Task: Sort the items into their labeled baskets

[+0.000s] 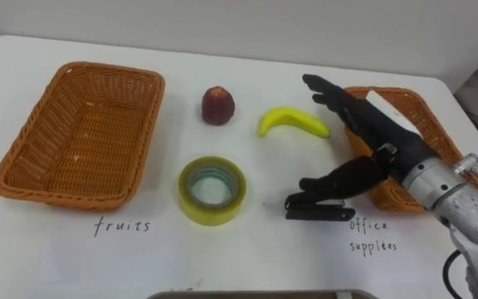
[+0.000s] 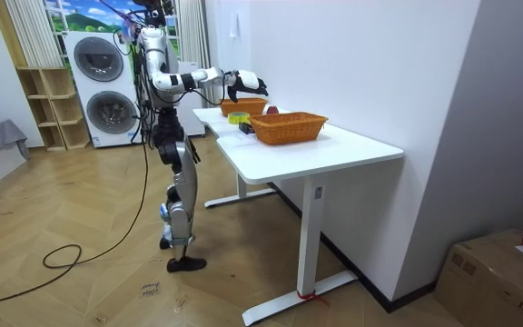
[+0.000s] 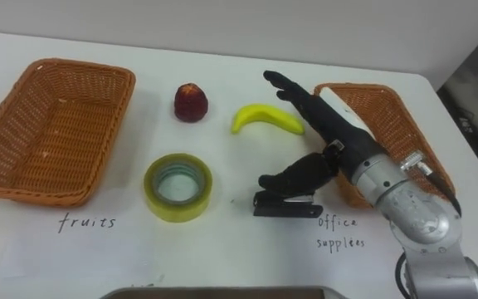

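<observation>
Fingers [image 1: 334, 98] on right hand [image 1: 388, 139] splay open, grasping nothing; black clip-like item [image 1: 318, 213] beneath the thumb looks light, rigid: pinch its long sides.

Found fruit basket [image 1: 31, 141] at tabletop's [image 1: 247, 249] left edge, supplies basket [image 1: 426, 124] at its right edge. Between them saw peach [image 1: 217, 105] left of banana [image 1: 293, 121] toward the far edge, tape roll [image 1: 210, 212] nearer.

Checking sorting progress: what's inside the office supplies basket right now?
The office supplies basket shows only bare weave where visible. The right hand and its arm cover much of its inside, so anything there is hidden.
</observation>
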### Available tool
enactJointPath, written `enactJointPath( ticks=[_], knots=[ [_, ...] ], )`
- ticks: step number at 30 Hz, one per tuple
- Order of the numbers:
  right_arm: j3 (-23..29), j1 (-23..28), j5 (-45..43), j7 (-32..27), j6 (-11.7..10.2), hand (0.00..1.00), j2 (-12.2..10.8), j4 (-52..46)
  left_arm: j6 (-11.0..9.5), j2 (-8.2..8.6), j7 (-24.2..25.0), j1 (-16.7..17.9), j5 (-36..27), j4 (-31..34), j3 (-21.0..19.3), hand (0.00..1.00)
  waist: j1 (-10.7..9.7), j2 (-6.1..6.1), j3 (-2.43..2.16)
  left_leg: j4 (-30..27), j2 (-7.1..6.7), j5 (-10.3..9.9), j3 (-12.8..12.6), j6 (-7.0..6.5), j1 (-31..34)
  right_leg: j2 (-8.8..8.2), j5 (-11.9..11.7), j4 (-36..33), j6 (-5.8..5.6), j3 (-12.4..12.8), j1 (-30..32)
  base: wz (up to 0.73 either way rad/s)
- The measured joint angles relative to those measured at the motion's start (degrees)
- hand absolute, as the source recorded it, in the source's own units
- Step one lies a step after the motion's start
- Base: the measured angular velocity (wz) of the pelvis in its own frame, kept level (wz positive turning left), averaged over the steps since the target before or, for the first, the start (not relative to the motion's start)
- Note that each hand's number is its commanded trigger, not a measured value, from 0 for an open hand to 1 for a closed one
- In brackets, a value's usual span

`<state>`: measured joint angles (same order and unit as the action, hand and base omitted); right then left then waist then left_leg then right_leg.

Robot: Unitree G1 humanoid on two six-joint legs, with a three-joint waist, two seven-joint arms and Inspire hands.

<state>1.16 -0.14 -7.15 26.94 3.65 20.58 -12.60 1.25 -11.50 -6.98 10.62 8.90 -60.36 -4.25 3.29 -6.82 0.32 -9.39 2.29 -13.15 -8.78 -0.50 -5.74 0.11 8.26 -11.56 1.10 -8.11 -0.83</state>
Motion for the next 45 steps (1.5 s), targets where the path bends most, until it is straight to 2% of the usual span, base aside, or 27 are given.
enactJointPath(
  ticks=[7,10,11,13,18,25,27,30,33,45],
  knots=[
    [0.0,0.0,-0.3,1.3,0.1,0.0,0.0,0.0,0.0,-0.02,0.5,0.2,0.0,-0.2,0.0,0.0,0.1,-0.03,-0.02,-0.2,0.01,0.0,0.1,0.0,0.1,-0.02,0.0,-0.1,0.02,-0.1,0.0,0.0],
    [0.0,0.0,-2.7,2.6,0.1,0.0,0.1,0.0,0.0,-0.29,1.4,0.1,0.1,-0.2,0.0,0.0,0.0,-0.33,-0.22,-0.1,0.01,0.0,0.2,0.0,0.1,-0.02,0.0,-0.1,0.02,-0.1,0.0,0.0],
    [0.0,0.0,-3.6,3.2,0.2,0.0,0.4,0.0,0.0,-0.45,1.5,0.1,0.1,-0.2,-0.1,0.0,0.0,-0.65,-0.44,-0.1,0.01,0.0,0.2,0.0,0.1,-0.01,0.0,-0.1,0.02,-0.1,0.0,0.0],
    [0.0,0.0,-4.9,4.4,0.2,0.0,1.0,0.0,0.0,-0.78,1.9,0.1,0.0,-0.3,-0.1,0.0,0.1,-0.88,-0.48,-0.1,-0.02,0.0,0.2,0.0,0.1,0.0,0.0,-0.1,0.02,-0.1,0.0,0.0],
    [0.0,0.0,-7.1,7.0,0.3,0.0,1.8,0.0,0.0,-1.73,3.0,0.1,0.0,-0.3,-0.1,0.0,0.1,-1.78,-0.3,-0.1,0.01,0.0,0.2,-0.01,0.1,0.0,0.0,-0.1,-0.02,0.0,0.0,0.0],
    [-0.2,1.2,-12.7,7.7,2.2,0.0,1.9,1.2,0.9,-1.98,3.0,0.2,0.1,-0.4,0.5,0.0,0.2,-1.6,-0.15,0.1,-0.07,0.0,0.2,-0.01,-0.1,0.11,-0.1,0.0,-0.09,0.1,-0.1,0.0],
    [-0.2,1.2,-17.2,7.9,2.9,0.0,1.9,2.7,1.3,-2.01,3.0,0.1,0.1,-0.9,0.7,0.0,0.1,-1.26,0.11,0.3,-0.07,0.0,0.1,-0.01,-0.4,0.1,-0.1,0.0,-0.09,0.1,-0.2,0.0],
    [-0.2,1.6,-20.9,8.8,4.2,0.0,1.9,2.9,1.7,-2.05,3.0,0.2,0.3,-1.2,0.9,0.0,0.1,-1.05,0.28,0.6,-0.06,0.0,0.1,-0.02,-0.4,0.11,-0.1,0.0,-0.09,0.1,0.0,-0.01],
    [-0.2,1.6,-23.8,9.5,5.2,0.0,1.9,2.9,2.5,-2.05,3.2,0.1,0.4,-0.9,1.0,0.0,0.1,-1.19,0.18,0.3,-0.1,0.0,0.0,-0.01,0.2,0.12,-0.1,-0.1,-0.05,0.1,0.8,-0.01],
    [-0.5,1.6,-26.0,9.6,5.3,0.0,1.7,3.3,2.4,-2.06,3.8,-0.1,-0.5,1.7,1.0,0.0,0.2,-1.36,0.05,0.1,-0.09,0.0,0.0,-0.02,0.1,0.08,-0.1,-0.1,-0.06,0.1,0.6,0.0]
  ],
)
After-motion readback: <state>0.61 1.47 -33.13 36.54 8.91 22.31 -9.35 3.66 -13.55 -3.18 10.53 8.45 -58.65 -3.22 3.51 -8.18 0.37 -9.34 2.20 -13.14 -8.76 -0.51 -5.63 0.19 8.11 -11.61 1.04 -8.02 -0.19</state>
